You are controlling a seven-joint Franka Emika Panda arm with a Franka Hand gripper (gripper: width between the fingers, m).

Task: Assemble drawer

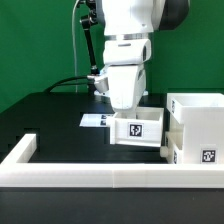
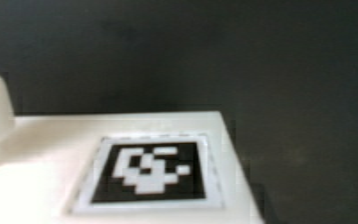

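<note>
A small open-topped white box (image 1: 137, 128) with a square tag on its front stands at the table's middle. My gripper (image 1: 128, 108) hangs low right over its back edge. The fingers are hidden behind the hand and the box, so I cannot tell whether they are open or shut. The wrist view shows a flat white face (image 2: 51, 145) with a black-and-white tag (image 2: 151, 172) close below the camera, and no fingertips. The large white casing (image 1: 197, 115) stands at the exterior view's right, touching or nearly touching the small box. It carries a tag (image 1: 208, 155) low on its front.
The long low white border wall (image 1: 100, 178) runs along the front and turns back at the exterior view's left (image 1: 24, 150). The marker board (image 1: 95, 120) lies flat behind the small box. A black cable (image 1: 70, 82) trails over the table behind the arm.
</note>
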